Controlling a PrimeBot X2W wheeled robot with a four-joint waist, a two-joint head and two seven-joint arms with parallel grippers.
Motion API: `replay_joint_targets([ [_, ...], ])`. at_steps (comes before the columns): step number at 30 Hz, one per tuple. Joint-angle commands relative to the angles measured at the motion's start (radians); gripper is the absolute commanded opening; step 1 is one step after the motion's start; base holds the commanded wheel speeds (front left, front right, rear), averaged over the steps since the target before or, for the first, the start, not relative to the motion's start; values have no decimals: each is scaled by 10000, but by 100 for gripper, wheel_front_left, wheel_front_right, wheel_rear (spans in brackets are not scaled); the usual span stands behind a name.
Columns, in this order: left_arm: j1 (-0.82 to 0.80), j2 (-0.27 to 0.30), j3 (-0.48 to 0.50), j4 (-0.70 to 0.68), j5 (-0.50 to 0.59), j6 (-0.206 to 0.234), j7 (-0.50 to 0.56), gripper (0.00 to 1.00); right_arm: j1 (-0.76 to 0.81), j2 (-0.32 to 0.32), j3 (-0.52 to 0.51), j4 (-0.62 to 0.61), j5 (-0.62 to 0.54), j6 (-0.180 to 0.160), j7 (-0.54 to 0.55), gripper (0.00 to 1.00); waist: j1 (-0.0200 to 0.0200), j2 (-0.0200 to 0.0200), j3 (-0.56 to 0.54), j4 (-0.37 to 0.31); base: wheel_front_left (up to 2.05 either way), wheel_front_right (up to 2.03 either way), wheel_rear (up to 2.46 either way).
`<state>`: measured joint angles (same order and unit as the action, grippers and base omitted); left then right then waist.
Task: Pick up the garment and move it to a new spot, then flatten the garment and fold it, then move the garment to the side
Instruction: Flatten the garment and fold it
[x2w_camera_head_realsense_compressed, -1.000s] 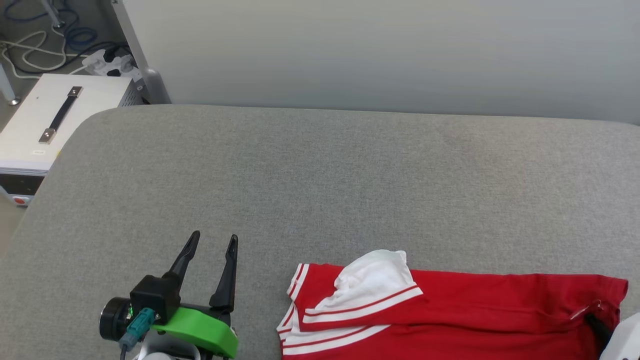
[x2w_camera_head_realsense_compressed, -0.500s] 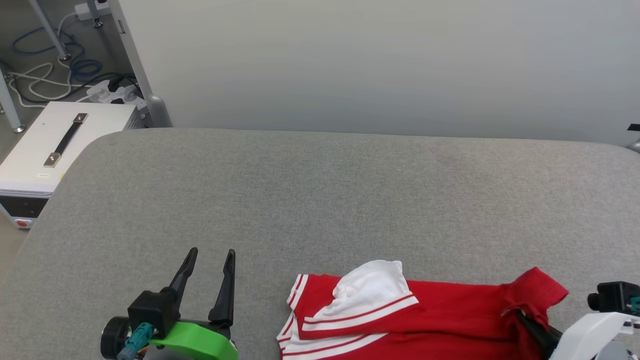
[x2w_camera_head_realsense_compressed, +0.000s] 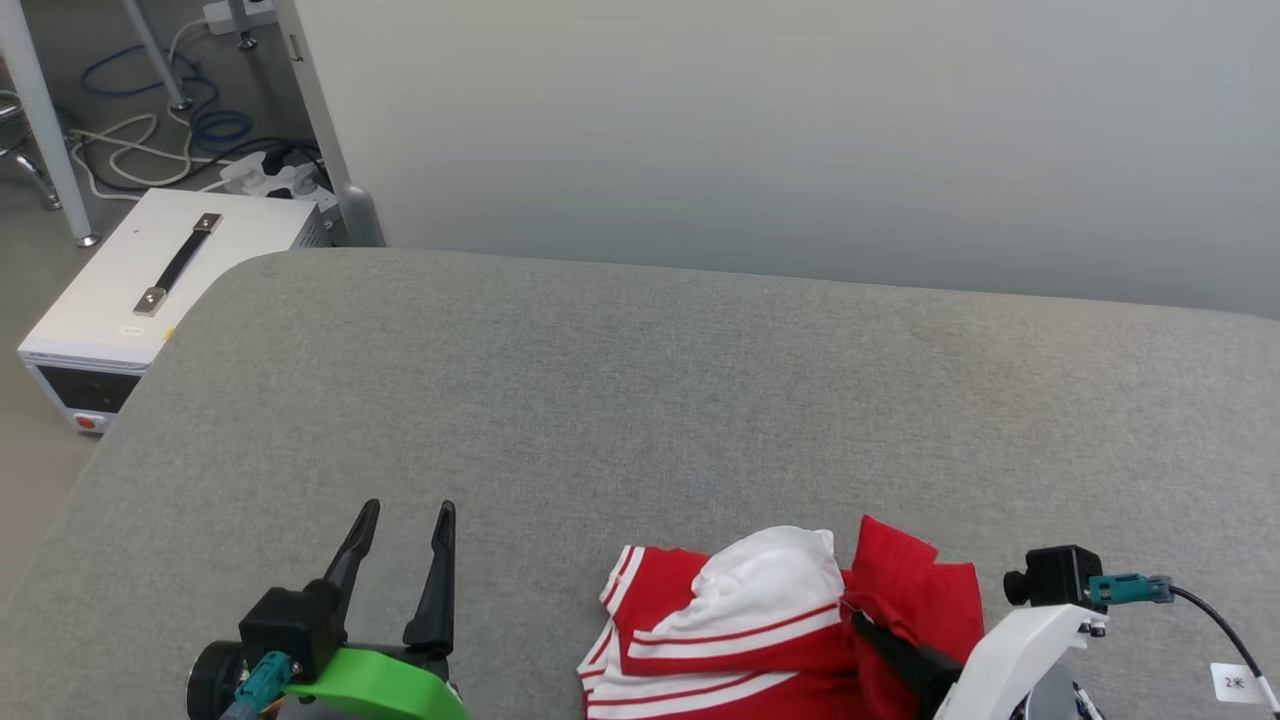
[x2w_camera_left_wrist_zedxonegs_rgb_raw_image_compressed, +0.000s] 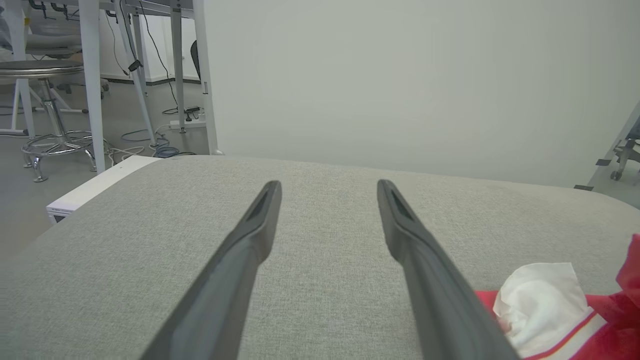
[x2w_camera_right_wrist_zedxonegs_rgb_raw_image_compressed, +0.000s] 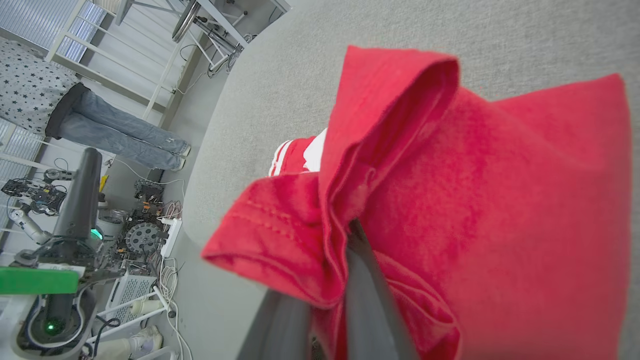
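Note:
The garment (x2w_camera_head_realsense_compressed: 790, 640), a red shirt with a white sleeve and striped trim, lies bunched at the near edge of the grey padded table (x2w_camera_head_realsense_compressed: 640, 400). My right gripper (x2w_camera_head_realsense_compressed: 868, 628) is shut on a red edge of the fabric, which is lifted and folded over toward the sleeve. In the right wrist view the red cloth (x2w_camera_right_wrist_zedxonegs_rgb_raw_image_compressed: 480, 200) drapes over the pinched fingers (x2w_camera_right_wrist_zedxonegs_rgb_raw_image_compressed: 367, 295). My left gripper (x2w_camera_head_realsense_compressed: 407, 512) stands open and empty to the left of the shirt. In the left wrist view it (x2w_camera_left_wrist_zedxonegs_rgb_raw_image_compressed: 328, 185) points across bare table, with the garment's sleeve (x2w_camera_left_wrist_zedxonegs_rgb_raw_image_compressed: 545, 297) at lower right.
A white box with a strap handle (x2w_camera_head_realsense_compressed: 150, 280) sits on the floor off the table's left corner, with cables and a power strip (x2w_camera_head_realsense_compressed: 270, 175) behind it. A pale wall panel (x2w_camera_head_realsense_compressed: 800, 130) backs the table. A person's legs (x2w_camera_right_wrist_zedxonegs_rgb_raw_image_compressed: 120, 135) stand beyond the table.
My right gripper has carried the shirt's right end leftward, so the long flat red body is now bunched against the white sleeve. The head camera has shifted. The left gripper has drifted slightly left.

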<state>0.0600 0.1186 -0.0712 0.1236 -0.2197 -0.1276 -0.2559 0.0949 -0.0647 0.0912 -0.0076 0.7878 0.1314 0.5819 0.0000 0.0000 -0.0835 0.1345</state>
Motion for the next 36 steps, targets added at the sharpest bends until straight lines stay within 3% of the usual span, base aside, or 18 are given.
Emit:
replay_joint_targets([
  [1, 94, -15, 36, 0, -37, -30, -59, 100, -241, 86, 70, 202, 149, -7, -81, 0, 0, 0, 45, 141, 0, 0, 0],
  [22, -188, 33, -84, 80, -117, -30, -59, 100, -2203, 144, 2648, 3410, 1366, -7, -2444, 0, 0, 0, 484, 1135, 0, 0, 0],
  [23, -205, 29, -99, 90, -117, -30, -59, 100, -2287, 144, 2670, 3589, 1287, -7, -2549, 22, 0, 0, 504, 1167, 0, 0, 0],
  [24, -210, 23, -103, 96, -115, -30, -59, 100, -2346, 144, 2653, 3757, 1235, -7, -2644, 80, 0, 0, 515, 1190, 0, 0, 0],
  [25, -211, 13, -108, 102, -113, -30, -59, 100, -2432, 144, 2680, 3947, 1168, -7, -2717, 100, 0, 0, 526, 1218, 0, 0, 0],
  [36, -130, 22, -20, 242, -73, -31, -59, 100, -2939, 144, 3710, 3980, 1190, -7, -2850, 100, 0, 0, 428, 1214, 0, 0, 0],
])
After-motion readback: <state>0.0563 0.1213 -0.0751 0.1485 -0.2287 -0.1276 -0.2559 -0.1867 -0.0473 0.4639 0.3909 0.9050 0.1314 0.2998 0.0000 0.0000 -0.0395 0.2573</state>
